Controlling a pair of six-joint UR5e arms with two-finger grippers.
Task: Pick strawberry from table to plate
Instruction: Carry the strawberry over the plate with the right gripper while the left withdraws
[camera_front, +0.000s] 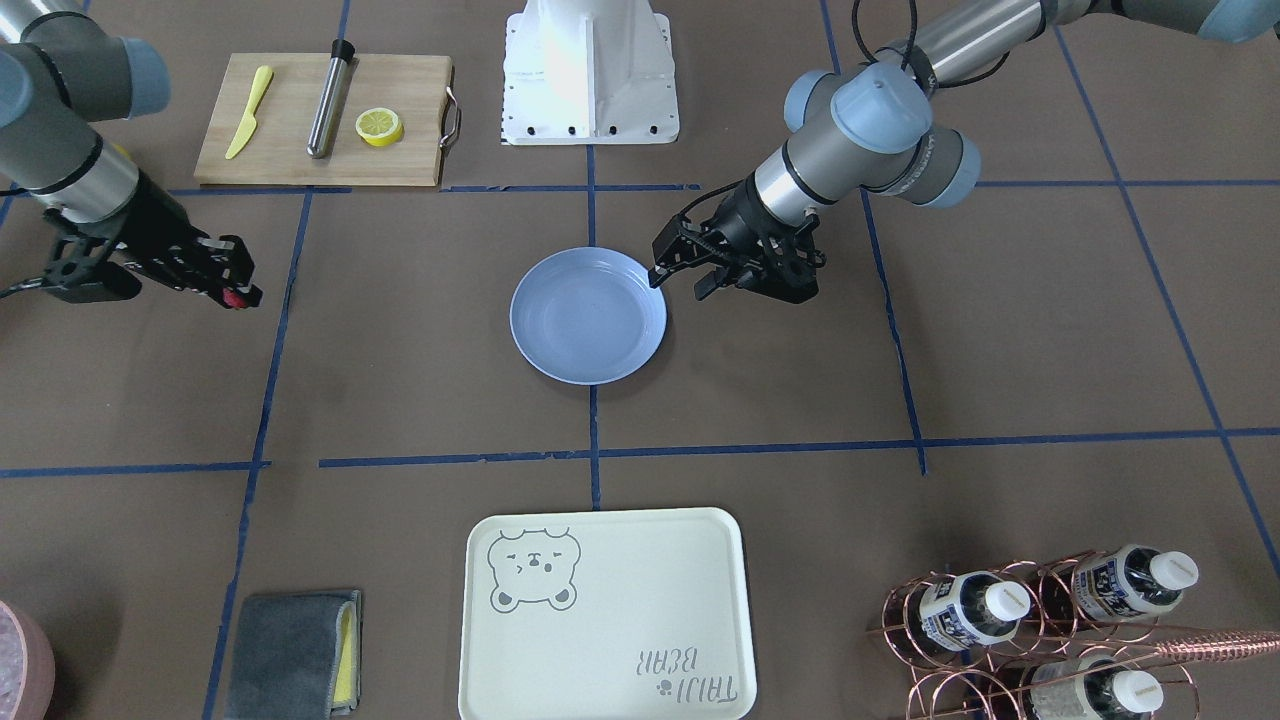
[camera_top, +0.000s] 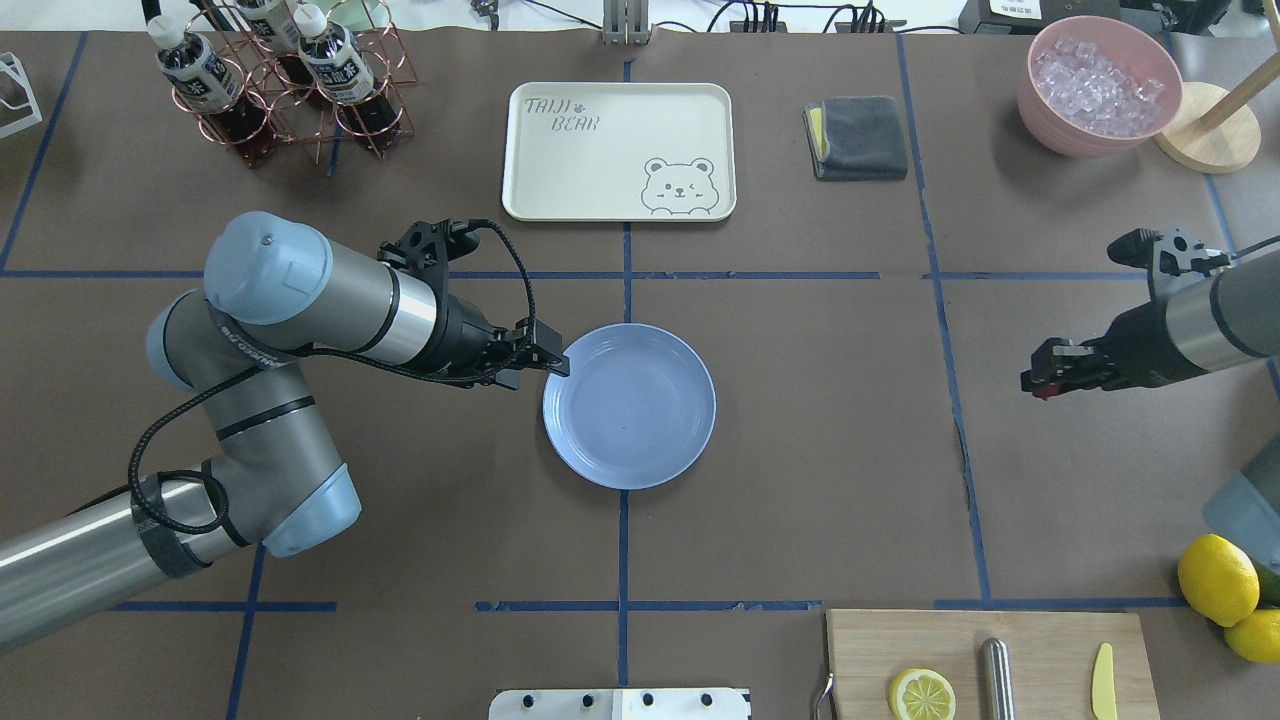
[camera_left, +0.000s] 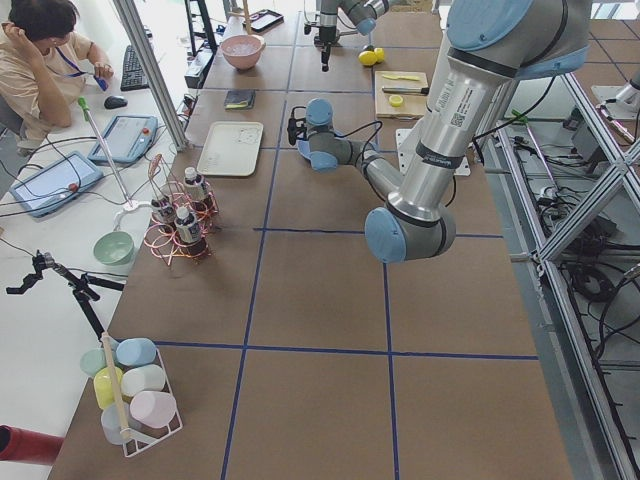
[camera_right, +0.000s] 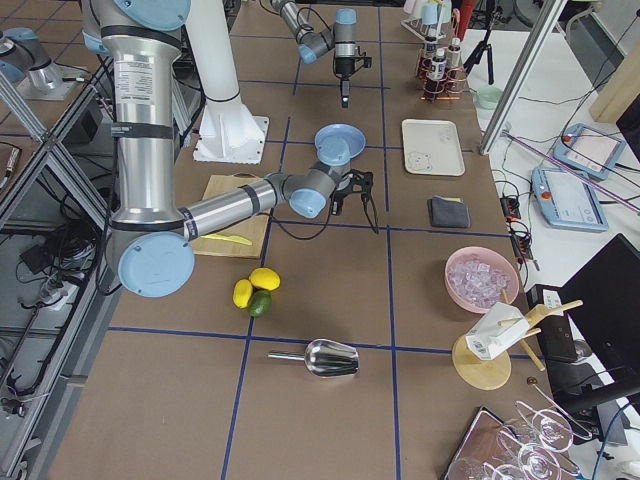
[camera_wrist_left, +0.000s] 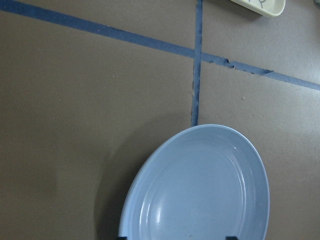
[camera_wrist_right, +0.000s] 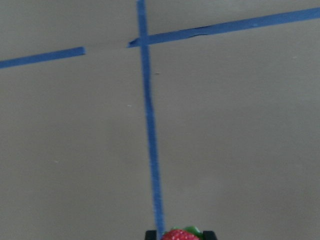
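The strawberry (camera_wrist_right: 179, 235) is gripped btwn the fingers of the right claw (camera_top: 1036, 380), which is clenched on it; red flesh w/ a bit of green cap is seen in the wrist view. It is judged light, soft & easily bruised, so only gentle pressure across the widest part is called for. The bumpy skin should resist slipping. The claw is carried above the surface (camera_top: 850, 450), over a blue tape line, w/ the forearm approx. level & pointed toward the centre. The plate (camera_top: 630, 405) lies well apart from it, mid-surface, the berry not yet delivered. At the plate's far rim the left claw (camera_front: 678, 283) is held w/ fingers spread & nothing btwn them; contact w/ the rim cannot be told. That arm is bent at the elbow. Farther off, the bear-print tray (camera_top: 600, 150) is set.
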